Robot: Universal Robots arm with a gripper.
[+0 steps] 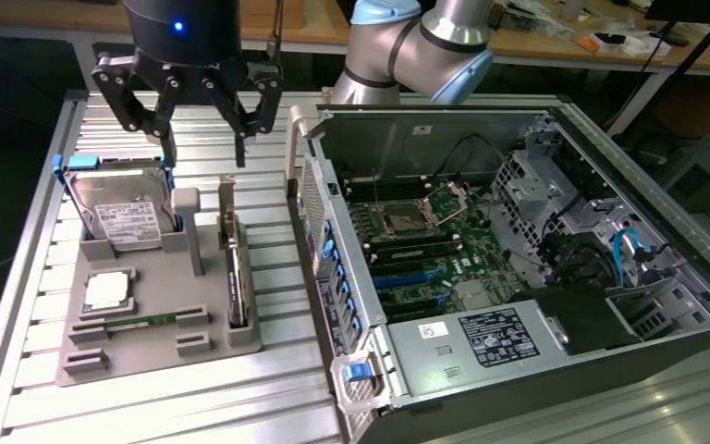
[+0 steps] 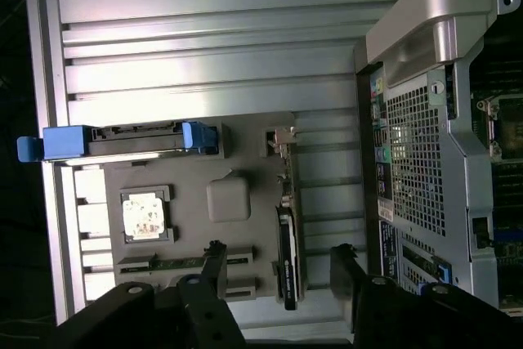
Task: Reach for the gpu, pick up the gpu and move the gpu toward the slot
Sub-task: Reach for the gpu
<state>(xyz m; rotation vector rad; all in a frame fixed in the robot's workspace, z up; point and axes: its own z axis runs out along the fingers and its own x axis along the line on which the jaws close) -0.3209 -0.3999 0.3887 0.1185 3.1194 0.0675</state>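
Bright glare on the ribbed table (image 1: 182,398) (case (image 1: 454,139) interior shadowed).

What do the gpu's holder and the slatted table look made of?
Holder that the gpu stands in: matte grey, blocky posts and slots, likely plastic, possibly printed. Table: bright ribbed slats with strong glare, which looks like bare aluminium profile.

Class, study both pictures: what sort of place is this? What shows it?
Probably a robotics lab for computer assembly: a robot arm holds its pincer over a slatted metal bench, an open computer case stands there, and a grey holder carries a hard drive and the gpu.
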